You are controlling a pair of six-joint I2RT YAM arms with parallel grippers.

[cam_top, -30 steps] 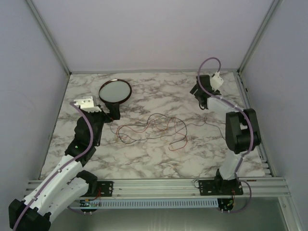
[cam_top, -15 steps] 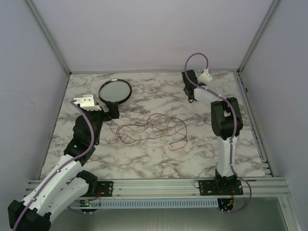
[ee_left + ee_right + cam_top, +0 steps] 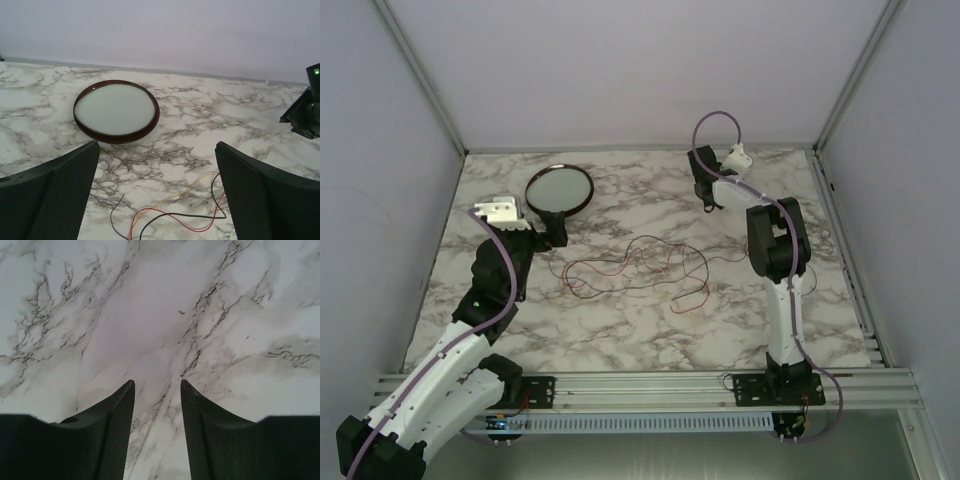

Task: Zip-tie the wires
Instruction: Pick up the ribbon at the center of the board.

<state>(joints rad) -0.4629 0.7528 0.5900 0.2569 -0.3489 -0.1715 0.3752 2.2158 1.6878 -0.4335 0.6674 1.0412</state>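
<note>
At the centre of the marble table (image 3: 620,335), the wires (image 3: 638,264) lie flat as a loose red-and-black tangle. Neither arm touches them.

Left gripper (image 3: 552,232): positioned at 10 o'clock from the tangle, well above the table. In the left wrist view the left gripper (image 3: 156,165) has its jaws spread fully wide, with nothing between them. Loops of the wires (image 3: 172,220) lie on the marble below the gap, showing red, black and yellow strands.

Round dark-rimmed dish (image 3: 559,189): located at 11 o'clock from the tangle and at 12 o'clock from the left gripper. In the left wrist view the dish (image 3: 116,110) sits ahead of the fingers and holds nothing.

Right gripper (image 3: 705,193): positioned at 1 o'clock from the tangle, well apart from it, near the far edge of the table. In the right wrist view the right gripper (image 3: 157,387) points at a thin, pale strip on the marble. Its fingers (image 3: 117,430) stand a narrow gap apart, and part of the strip shows between them.
</note>
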